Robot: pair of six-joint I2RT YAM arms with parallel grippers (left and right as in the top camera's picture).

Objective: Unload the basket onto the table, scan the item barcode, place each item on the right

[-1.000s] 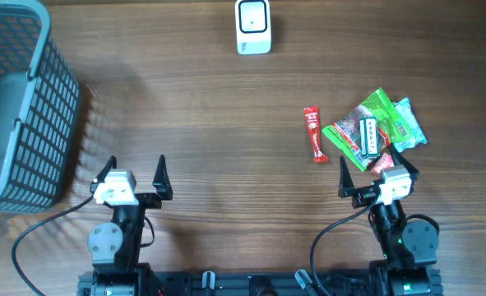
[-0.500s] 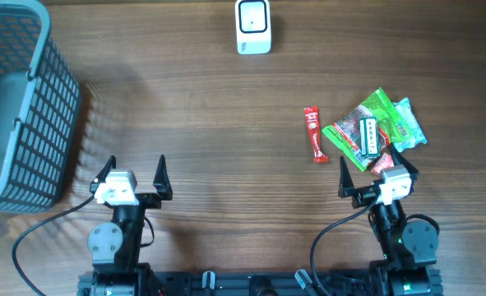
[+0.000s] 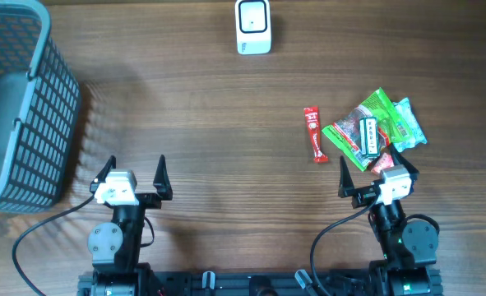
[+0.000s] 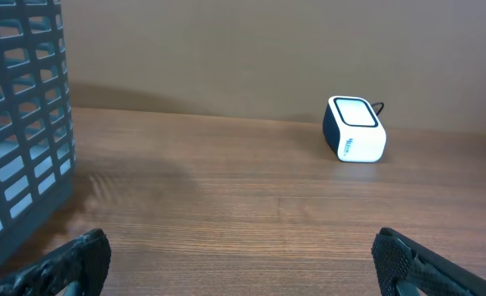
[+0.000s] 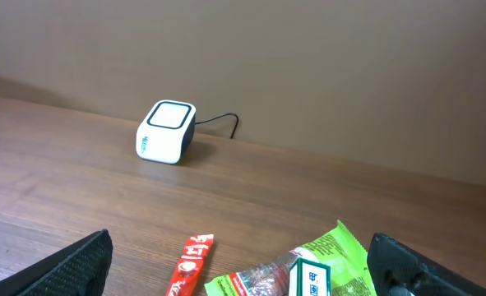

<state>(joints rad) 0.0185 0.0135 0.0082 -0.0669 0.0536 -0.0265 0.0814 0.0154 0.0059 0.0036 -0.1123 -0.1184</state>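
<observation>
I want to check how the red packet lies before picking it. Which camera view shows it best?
The overhead view: the red packet lies there whole and unobstructed. The right wrist view cuts off its lower end at the frame edge. The left wrist view shows only a red speck at the right edge.

right wrist view's bottom edge crops the green packet [image 5: 341, 249].

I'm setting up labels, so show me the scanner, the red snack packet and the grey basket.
scanner [image 3: 253, 25], overhead view, middle of its top face.
red snack packet [image 3: 315, 134], overhead view, middle of the wrapper.
grey basket [image 3: 55, 123], overhead view, its mesh side wall.
</observation>
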